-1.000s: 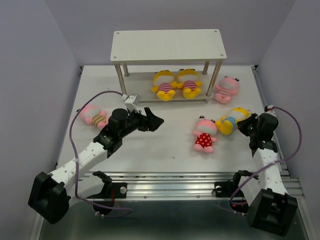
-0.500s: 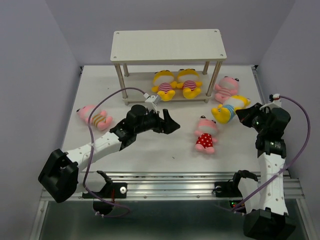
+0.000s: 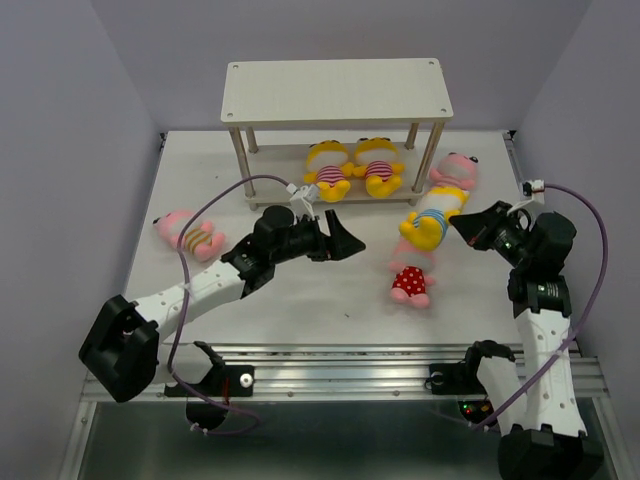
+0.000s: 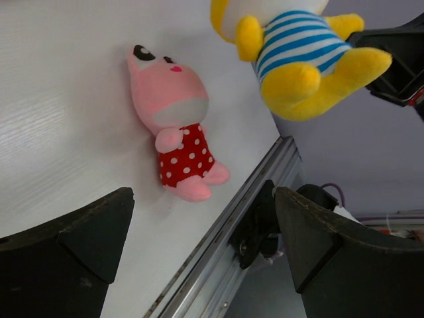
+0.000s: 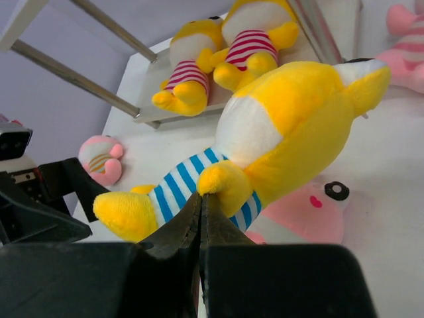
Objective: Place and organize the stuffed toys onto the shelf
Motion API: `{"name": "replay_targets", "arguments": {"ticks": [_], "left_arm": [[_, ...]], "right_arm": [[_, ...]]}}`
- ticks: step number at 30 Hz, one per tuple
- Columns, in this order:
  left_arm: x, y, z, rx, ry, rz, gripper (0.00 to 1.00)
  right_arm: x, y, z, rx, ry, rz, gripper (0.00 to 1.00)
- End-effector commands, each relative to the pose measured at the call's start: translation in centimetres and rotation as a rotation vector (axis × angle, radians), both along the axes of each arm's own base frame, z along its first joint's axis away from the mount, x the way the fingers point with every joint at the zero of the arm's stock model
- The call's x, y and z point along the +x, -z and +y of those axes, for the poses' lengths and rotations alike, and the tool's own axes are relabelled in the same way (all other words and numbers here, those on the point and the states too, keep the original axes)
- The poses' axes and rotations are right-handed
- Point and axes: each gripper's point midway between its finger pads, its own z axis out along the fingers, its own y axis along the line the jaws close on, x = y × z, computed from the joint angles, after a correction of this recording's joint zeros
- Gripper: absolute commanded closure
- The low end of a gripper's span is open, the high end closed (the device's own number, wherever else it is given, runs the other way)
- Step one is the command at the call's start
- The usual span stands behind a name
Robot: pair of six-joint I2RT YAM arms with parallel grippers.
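The shelf (image 3: 335, 92) stands at the back. Two yellow toys in red stripes (image 3: 330, 170) (image 3: 378, 165) lie on its lower board. My right gripper (image 3: 462, 228) is shut on the arm of a yellow toy in blue stripes (image 3: 428, 222) and holds it in the air above the pink polka-dot toy (image 3: 410, 275). In the right wrist view the closed tips (image 5: 201, 195) pinch that toy (image 5: 291, 126). My left gripper (image 3: 340, 240) is open and empty, left of the polka-dot toy (image 4: 173, 119). A pink striped toy (image 3: 452, 175) lies by the shelf's right legs, another (image 3: 188, 232) at the left.
The shelf's thin metal legs (image 3: 240, 160) stand close behind the left gripper. The table's metal front rail (image 4: 225, 225) runs just past the polka-dot toy. Purple walls close in both sides. Cables loop off both arms.
My right gripper has lifted the blue-striped yellow toy and carried it left and toward the shelf. My left arm has swung right toward the polka-dot toy, jaws open throughout.
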Motion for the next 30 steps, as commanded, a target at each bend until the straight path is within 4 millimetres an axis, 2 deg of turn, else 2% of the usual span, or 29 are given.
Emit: {"name": "replay_targets", "arguments": {"ticks": [1,6,11,14,16,21,26,30], "left_arm": [[0.5,-6.4,-2.6,-0.199,0.059,-0.018,0.01],[0.9,-7.3,-4.5,-0.267,0.103,0.046,0.01],[0.8,-6.6,-5.4,-0.289,0.121,0.111,0.01],[0.7,-6.2,-5.3,-0.29,0.121,0.115,0.01],[0.7,-6.0,-5.3,-0.289,0.116,0.12,0.01],[0.3,-5.5,-5.3,-0.31,0.131,0.132,0.01],[0.2,-5.5,-5.9,-0.329,0.159,0.142,0.11],[0.6,-5.3,-6.1,-0.33,0.15,0.146,0.12]], "right_arm": [[-0.3,-4.0,2.3,-0.01,-0.088,-0.142,0.99],[0.0,-3.4,4.6,-0.01,-0.144,-0.137,0.99],[0.5,-2.6,6.8,-0.02,-0.179,-0.128,0.99],[1.0,-2.2,7.1,-0.019,-0.171,-0.113,0.99],[1.3,-2.9,7.3,-0.013,-0.17,-0.144,0.99],[1.7,-2.9,7.9,-0.002,-0.166,-0.153,0.99],[1.7,-2.9,8.4,0.005,-0.172,-0.154,0.99],[1.5,-3.4,8.6,0.01,-0.18,-0.166,0.99]]}}
